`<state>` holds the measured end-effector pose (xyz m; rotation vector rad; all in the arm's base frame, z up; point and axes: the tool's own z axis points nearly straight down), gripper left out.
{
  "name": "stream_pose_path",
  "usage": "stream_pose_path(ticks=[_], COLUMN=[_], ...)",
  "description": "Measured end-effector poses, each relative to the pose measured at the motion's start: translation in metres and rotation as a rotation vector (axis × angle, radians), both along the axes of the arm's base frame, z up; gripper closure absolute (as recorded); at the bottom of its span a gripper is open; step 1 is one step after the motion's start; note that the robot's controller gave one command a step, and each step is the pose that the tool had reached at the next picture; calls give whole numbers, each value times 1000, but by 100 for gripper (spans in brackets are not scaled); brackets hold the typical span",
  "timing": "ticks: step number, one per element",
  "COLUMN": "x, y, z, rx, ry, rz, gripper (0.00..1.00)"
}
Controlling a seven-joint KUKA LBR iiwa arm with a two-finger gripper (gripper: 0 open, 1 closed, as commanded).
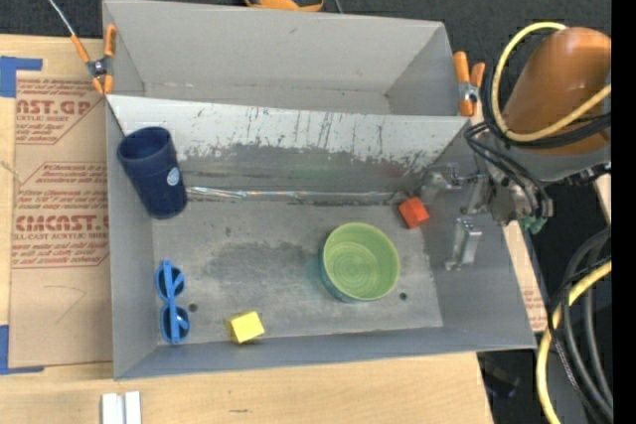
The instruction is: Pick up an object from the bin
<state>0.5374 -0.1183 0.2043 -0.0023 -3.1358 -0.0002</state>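
Where jaws hang, orange block and green bowl lie near.

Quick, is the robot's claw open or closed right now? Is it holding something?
Gripper: cannot be told if open or closed, and no held thing can be made out. It hangs beside the small orange block.

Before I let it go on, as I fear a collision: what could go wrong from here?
The end effector hangs close to the bin's sloping right wall; going down, it might scrape it. The small orange block lies near that wall's foot and the green bowl, so a reach could shove it away or bump the bowl.
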Motion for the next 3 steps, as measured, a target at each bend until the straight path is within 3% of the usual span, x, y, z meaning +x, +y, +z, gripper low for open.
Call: stream_pose_path(ticks=[1, 2, 3], x=[5, 4, 6], y=[68, 82, 81], z=[-100, -136, -133], rx=[4, 5, 3], ry=[6, 6, -1], rz=[-63, -99, -99], gripper=[0, 0, 100])
